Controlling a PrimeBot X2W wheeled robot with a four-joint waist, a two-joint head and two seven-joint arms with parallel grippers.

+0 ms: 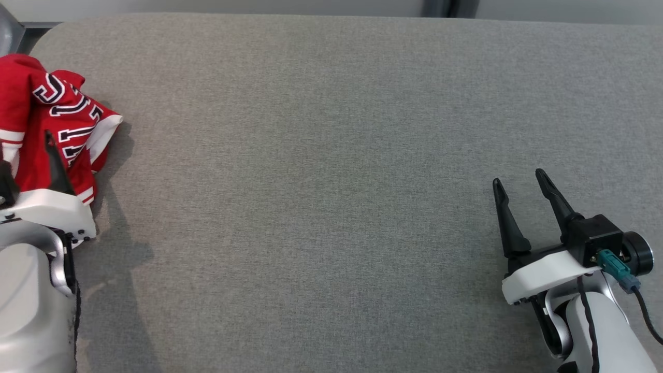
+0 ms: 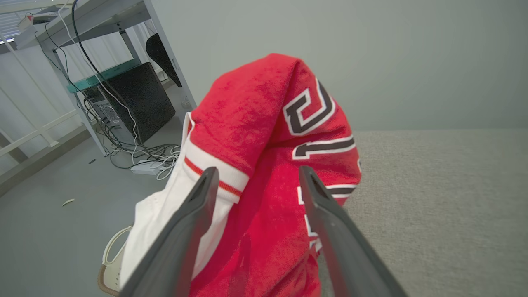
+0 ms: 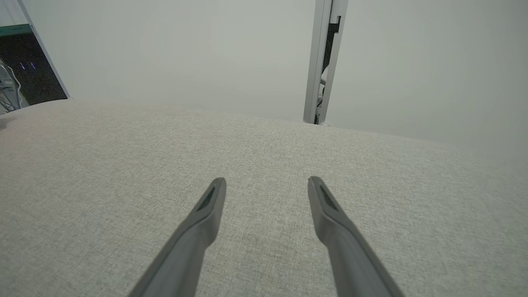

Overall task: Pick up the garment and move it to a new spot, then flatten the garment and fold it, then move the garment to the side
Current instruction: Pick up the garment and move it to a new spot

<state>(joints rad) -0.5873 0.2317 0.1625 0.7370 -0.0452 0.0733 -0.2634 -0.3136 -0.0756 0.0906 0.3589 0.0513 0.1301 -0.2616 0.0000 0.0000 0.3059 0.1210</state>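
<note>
Room: a pale grey wall (image 2: 371,49) rises behind the table (image 1: 331,155); beyond the table's left edge a black computer tower (image 2: 136,103) and loose cables (image 2: 140,152) sit on the floor
Table: covered in grey woven cloth
Jersey (image 1: 46,119): red with white trim and black-and-white lettering, bunched in a heap at the table's left edge, with part of it seeming to hang past that edge
Left end effector (image 2: 258,171): at the table's left edge, fingers spread wide with the heap between and beyond them; no pinch on the cloth, and I cannot tell whether a finger touches it
Right end effector (image 1: 518,177): fingers wide, holding nothing, over the table's near right part
Done so far: nothing, by the look of it; the jersey lies crumpled and ungrasped
Step in hand: likely the reach for the first pick-up
Left to do: grasp, carry to a new spot on the table, flatten, fold, move to the table's side
</note>
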